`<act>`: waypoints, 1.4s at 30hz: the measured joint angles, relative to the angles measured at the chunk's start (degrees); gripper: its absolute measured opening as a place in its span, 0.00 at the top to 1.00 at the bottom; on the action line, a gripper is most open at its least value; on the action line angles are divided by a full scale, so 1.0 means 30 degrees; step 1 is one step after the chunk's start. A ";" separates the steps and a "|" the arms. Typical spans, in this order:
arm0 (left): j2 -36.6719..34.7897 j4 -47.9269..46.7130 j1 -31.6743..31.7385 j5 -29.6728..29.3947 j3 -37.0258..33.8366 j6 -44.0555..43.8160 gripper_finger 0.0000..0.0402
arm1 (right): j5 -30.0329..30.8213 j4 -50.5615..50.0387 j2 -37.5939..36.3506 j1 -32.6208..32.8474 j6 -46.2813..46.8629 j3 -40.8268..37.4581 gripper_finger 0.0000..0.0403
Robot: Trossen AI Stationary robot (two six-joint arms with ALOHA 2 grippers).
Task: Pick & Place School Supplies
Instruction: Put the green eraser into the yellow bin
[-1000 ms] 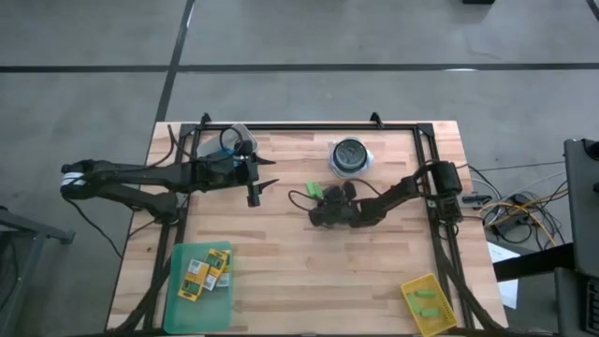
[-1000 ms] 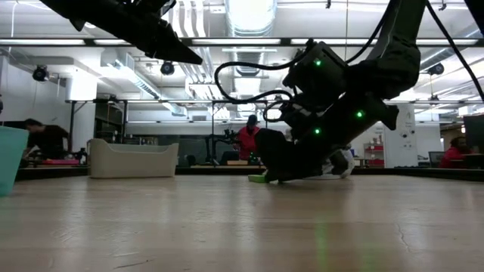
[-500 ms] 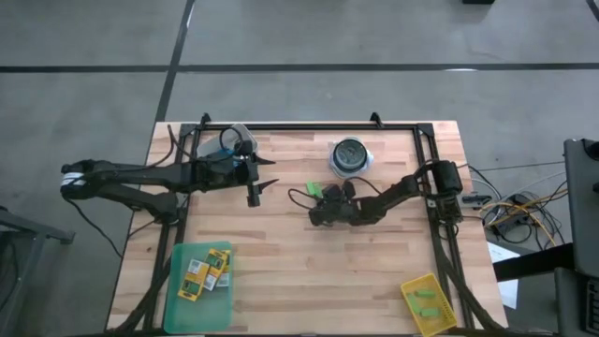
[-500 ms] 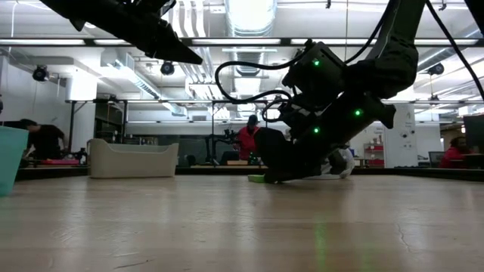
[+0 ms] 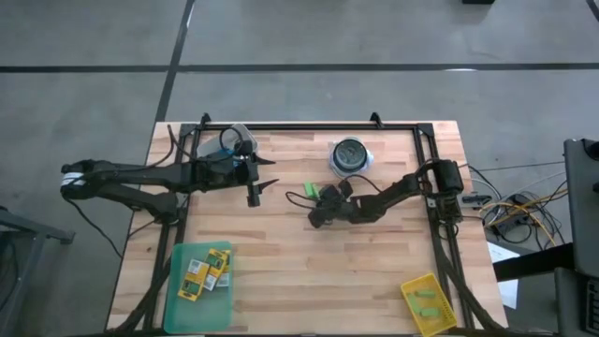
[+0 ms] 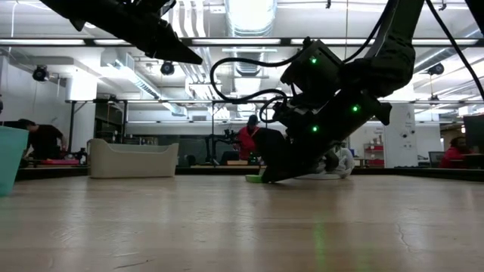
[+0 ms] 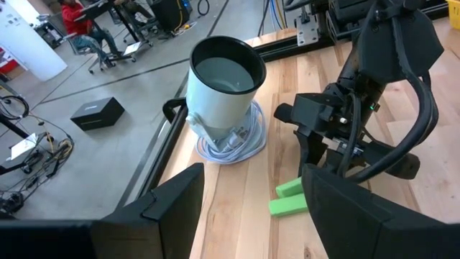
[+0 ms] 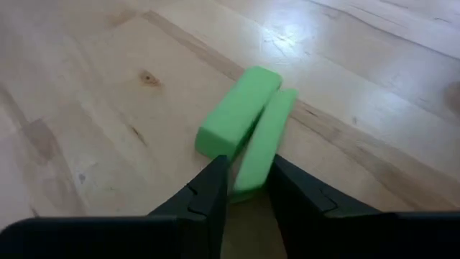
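Note:
Two light-green eraser-like blocks (image 8: 239, 109) lie side by side on the wooden table near its middle (image 5: 307, 191). My right gripper (image 8: 249, 188) is low over the table (image 5: 316, 200), shut on the near end of the narrower block (image 8: 264, 140). My left gripper (image 5: 270, 174) hangs open and empty above the table's far left part, well clear of the blocks (image 7: 290, 198). Yellow-and-green crayon boxes (image 5: 206, 268) lie in the flat green tray (image 5: 183, 301) at the near left. My right gripper pinches the narrower green block's near end (image 8: 251, 178) between its two fingers. The fingers slant down from the table's right side and lie along the block. The block rests on the table, its long side against the other block (image 8: 233, 115).
A white cup on a coil of white cable (image 5: 350, 157) stands just beyond the blocks toward the far edge (image 7: 223, 79). A small yellow bin (image 5: 428, 301) holding green pieces sits at the near right corner. A black frame (image 5: 309, 125) runs around the table.
My right gripper has rolled a little about its own line and tipped, staying low at the green blocks. In the high view its head has edged slightly toward the table's near edge.

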 joint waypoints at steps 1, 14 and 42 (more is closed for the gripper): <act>0.0000 0.0003 0.0001 -0.0003 0.0000 0.0000 0.40 | -0.0011 0.0014 0.0000 0.0005 -0.0002 0.0000 0.78; 0.0000 0.0006 0.0000 0.0000 0.0000 0.0000 0.40 | -0.0031 0.0036 0.0000 0.0019 0.0100 0.0015 0.91; 0.0001 -0.0045 -0.0003 -0.0006 0.0000 0.0000 0.40 | -0.3235 -0.3014 -0.5537 0.0342 -0.3043 0.0206 0.91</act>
